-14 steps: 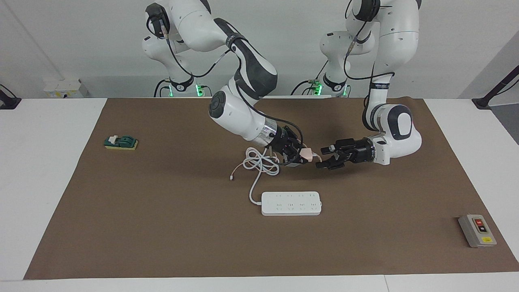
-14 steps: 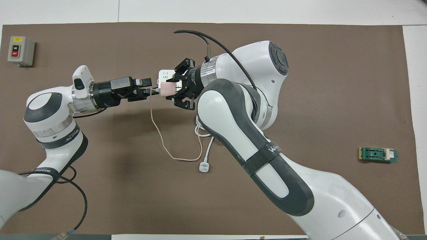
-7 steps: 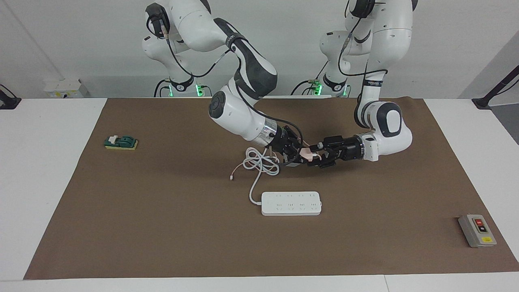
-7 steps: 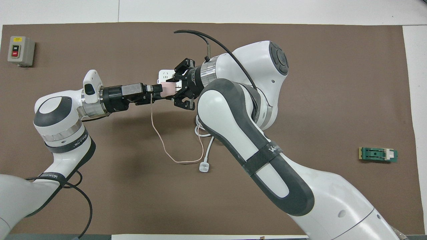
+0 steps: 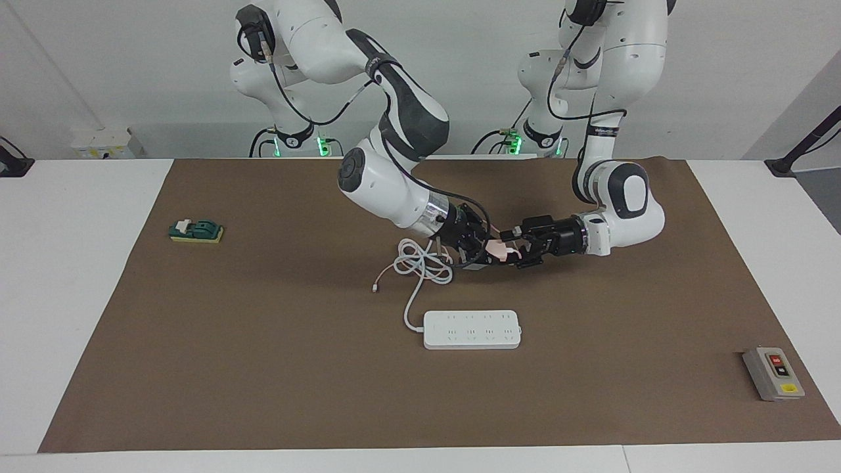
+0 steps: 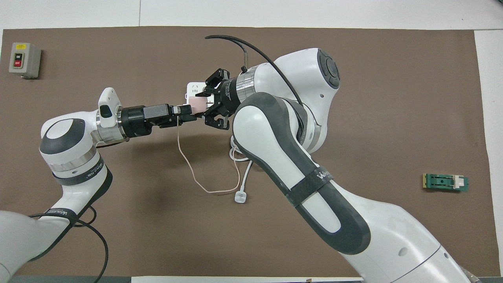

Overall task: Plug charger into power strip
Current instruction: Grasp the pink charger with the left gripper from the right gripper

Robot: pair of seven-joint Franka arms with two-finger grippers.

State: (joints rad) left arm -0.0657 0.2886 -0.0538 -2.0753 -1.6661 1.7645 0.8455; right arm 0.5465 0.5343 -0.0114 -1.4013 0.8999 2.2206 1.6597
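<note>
I have the charger [image 5: 497, 248] clenched in my right gripper [image 5: 485, 252], held in the air nearer the robots than the power strip [image 5: 472, 329] on the worktop. My left gripper [image 5: 520, 250] has its jaws spread around the charger's free end (a handover, I judge). Releasing too soon could drop it; its trailing cable [image 6: 192, 169] may snag.

The small pale pink charger [image 5: 497, 248] is held in the air, its thin pink cable [image 6: 192, 169] trailing down. The flat white power strip [image 5: 472, 329] lies farther from the robots, mid-surface, sockets up.
</note>
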